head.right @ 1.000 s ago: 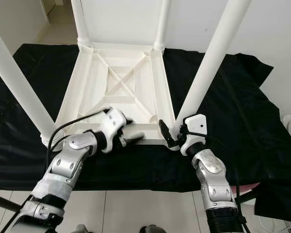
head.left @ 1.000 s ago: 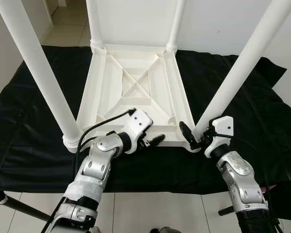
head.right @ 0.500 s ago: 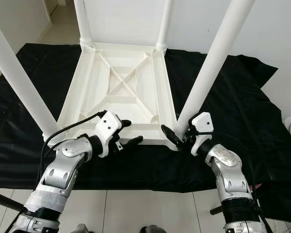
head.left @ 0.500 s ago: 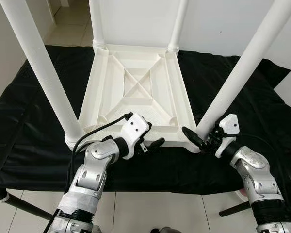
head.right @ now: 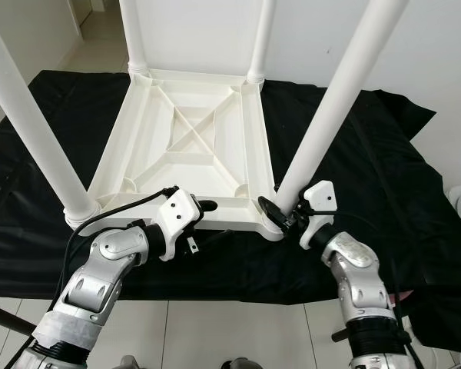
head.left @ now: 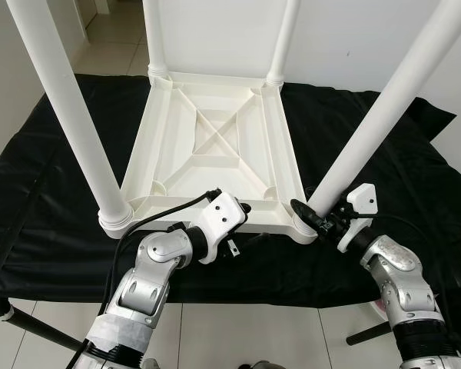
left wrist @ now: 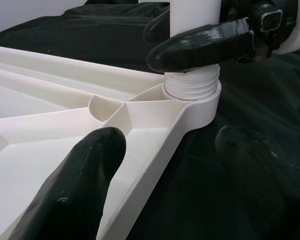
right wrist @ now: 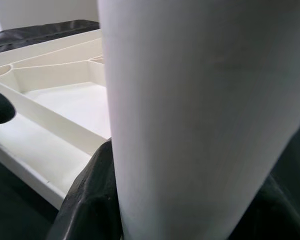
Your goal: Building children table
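The near-right table leg (head.left: pixel 369 138) is being clasped by the right gripper (head.left: pixel 316 221); the tabletop's front edge (head.left: pixel 265 225) is being straddled by the spread left gripper (head.left: pixel 242 224).

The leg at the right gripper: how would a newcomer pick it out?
On the black cloth lies an upturned white tabletop with four legs standing up. Go to its near right corner: that leg alone has the right gripper clasped round its base.
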Controlling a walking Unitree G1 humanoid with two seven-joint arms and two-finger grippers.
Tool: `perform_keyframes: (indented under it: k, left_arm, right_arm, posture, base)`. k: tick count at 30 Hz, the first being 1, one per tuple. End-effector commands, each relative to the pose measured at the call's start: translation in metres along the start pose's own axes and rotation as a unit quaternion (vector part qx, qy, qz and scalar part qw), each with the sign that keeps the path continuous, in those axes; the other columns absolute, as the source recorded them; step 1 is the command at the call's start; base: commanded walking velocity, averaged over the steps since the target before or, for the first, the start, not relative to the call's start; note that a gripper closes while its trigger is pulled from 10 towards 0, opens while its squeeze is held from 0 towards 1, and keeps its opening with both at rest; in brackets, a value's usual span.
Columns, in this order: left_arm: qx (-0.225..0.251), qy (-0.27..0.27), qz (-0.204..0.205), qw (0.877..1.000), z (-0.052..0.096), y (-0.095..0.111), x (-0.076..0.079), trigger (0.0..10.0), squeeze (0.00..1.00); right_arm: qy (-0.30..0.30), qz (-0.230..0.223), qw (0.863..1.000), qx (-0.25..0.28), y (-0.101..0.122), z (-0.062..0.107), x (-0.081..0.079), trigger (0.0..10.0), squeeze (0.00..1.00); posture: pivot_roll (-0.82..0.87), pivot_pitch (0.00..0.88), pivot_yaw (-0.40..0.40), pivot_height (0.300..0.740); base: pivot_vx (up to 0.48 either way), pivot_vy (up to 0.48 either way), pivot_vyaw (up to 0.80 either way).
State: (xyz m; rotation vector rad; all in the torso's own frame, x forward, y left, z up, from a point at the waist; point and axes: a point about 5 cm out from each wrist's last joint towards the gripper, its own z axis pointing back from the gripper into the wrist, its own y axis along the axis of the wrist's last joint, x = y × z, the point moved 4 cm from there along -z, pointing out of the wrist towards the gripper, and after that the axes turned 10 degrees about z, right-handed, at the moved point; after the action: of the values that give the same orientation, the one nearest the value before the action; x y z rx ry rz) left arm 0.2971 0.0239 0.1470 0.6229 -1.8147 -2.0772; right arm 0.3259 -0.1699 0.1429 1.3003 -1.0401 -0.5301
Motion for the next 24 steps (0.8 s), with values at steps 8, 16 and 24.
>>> perform_keyframes:
  k: [8,16,24]
  left_arm:
    - [-0.003,-0.008,0.003,1.0,-0.002,-0.001,-0.002,10.0,0.0]
    - [-0.002,0.003,-0.002,1.0,-0.002,0.001,-0.01,10.0,0.0]
    - [0.005,0.024,0.0,1.0,-0.003,0.006,-0.019,10.0,0.0]
  right_arm:
    - [-0.179,-0.035,0.981,-0.061,-0.017,0.003,0.002,0.0,0.0]
    - [-0.308,-0.056,0.944,-0.101,-0.021,0.005,-0.006,0.0,0.0]
    - [-0.344,-0.072,0.931,-0.096,-0.014,-0.003,-0.016,0.0,0.0]
  posture:
    - [-0.08,0.0,-0.037,0.74]
    - [-0.07,0.0,-0.041,0.74]
    - [-0.06,0.0,-0.02,0.74]
  base:
    - [0.0,0.0,0.0]
    - [0.0,0.0,0.0]
    - [0.0,0.0,0.0]
